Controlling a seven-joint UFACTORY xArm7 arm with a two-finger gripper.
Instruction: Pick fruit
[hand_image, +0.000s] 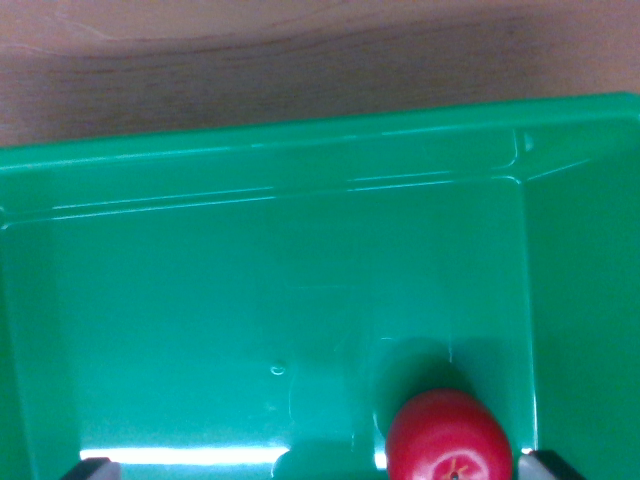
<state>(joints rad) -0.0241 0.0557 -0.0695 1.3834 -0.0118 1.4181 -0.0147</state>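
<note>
A red apple (449, 440) lies on the floor of a green plastic bin (300, 160), at the bottom of the wrist view and right of centre, with its stem end facing the camera. My gripper (315, 468) is open. Only the grey tips of its fingers show, one in the bottom left corner (90, 466) and one at the bottom right (548, 464). The apple sits between them, close to the right fingertip and far from the left one. Its lower part is cut off by the frame edge.
The bin's far wall runs across the upper half of the view and its right wall (585, 300) rises close to the apple. Beyond the bin's rim lies a brown wooden tabletop (300, 60). No other fruit shows in the bin.
</note>
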